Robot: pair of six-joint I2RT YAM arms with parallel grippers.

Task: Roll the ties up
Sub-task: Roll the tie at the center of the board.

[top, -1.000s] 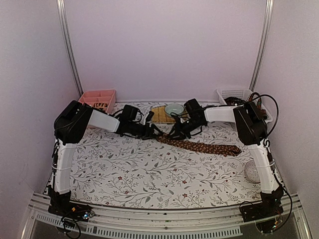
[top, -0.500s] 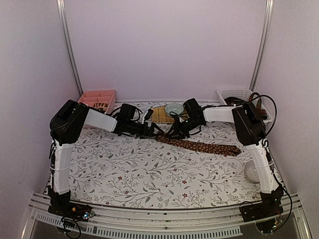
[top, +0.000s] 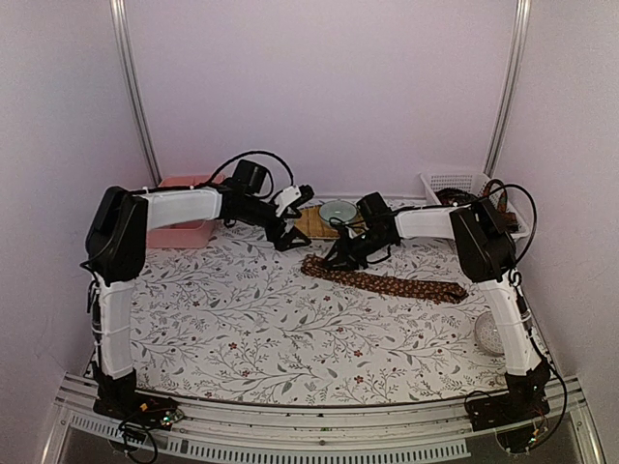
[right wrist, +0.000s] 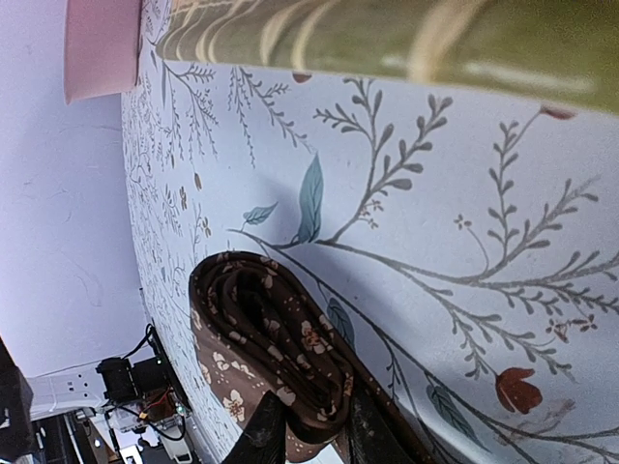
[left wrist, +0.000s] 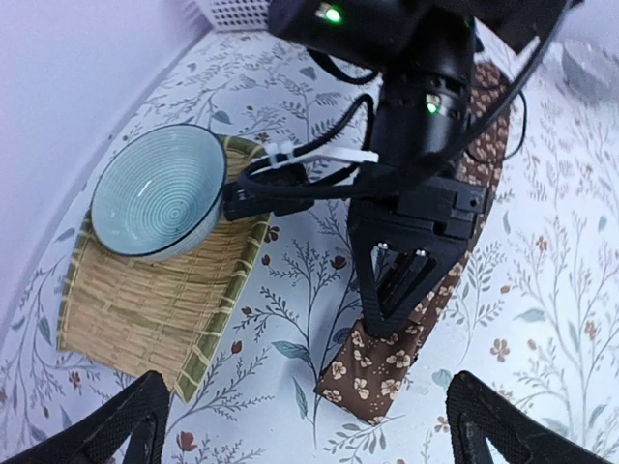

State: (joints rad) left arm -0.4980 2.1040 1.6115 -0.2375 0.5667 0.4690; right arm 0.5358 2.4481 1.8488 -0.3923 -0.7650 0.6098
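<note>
White flowery tabletop carries the long brown tie, flat near the middle. The right claw pinches its folded end, probably so the roll cannot spring open. The left claw hangs above, spread wide, holding nothing

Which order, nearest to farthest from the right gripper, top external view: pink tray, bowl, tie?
1. tie: its left end is pinched by the right gripper.
2. bowl: just behind the gripper, toward the back wall.
3. pink tray: far-left corner, partly under the left arm.
</note>
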